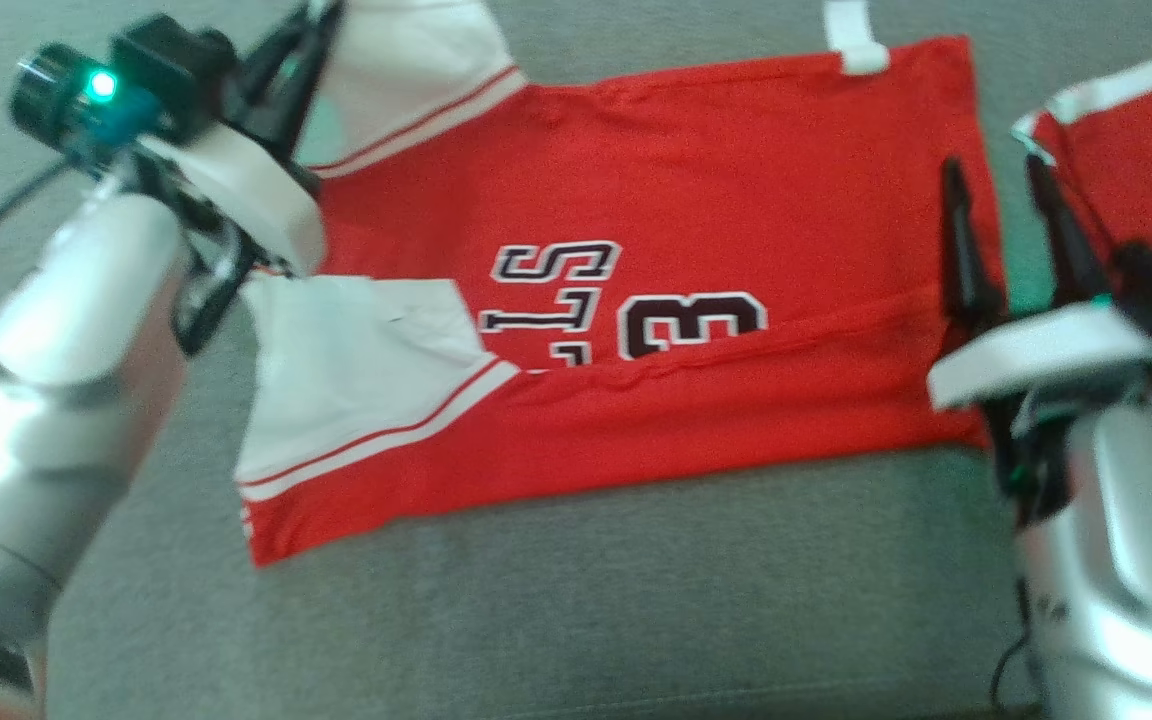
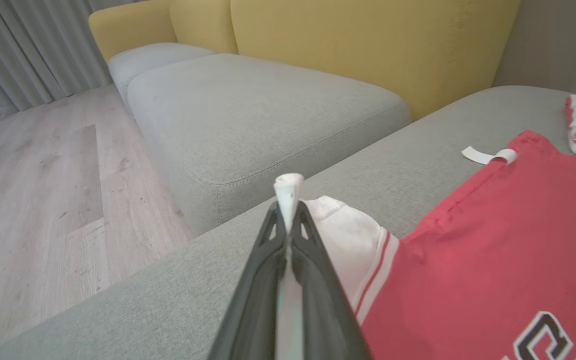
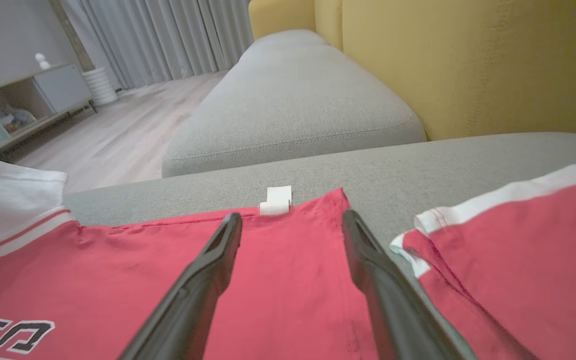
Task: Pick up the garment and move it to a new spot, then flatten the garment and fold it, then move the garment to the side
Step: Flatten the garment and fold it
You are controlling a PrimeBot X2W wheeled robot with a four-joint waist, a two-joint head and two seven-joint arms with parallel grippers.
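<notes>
Left gripper (image 2: 288, 212) has fingers pinched together; right gripper (image 3: 292, 220) has fingers spread apart.

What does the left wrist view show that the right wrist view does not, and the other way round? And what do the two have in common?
Left wrist view, alone of the two: the left pincer, shut on the edge of the white sleeve of the red shirt.

Right wrist view, alone of the two: the right pincer, open over the shirt near its white tag, and a low cabinet by the wall.

Both: the shirt with its tag, a second red garment beside it, the grey sofa with its yellow back, curtains and wooden floor.
</notes>
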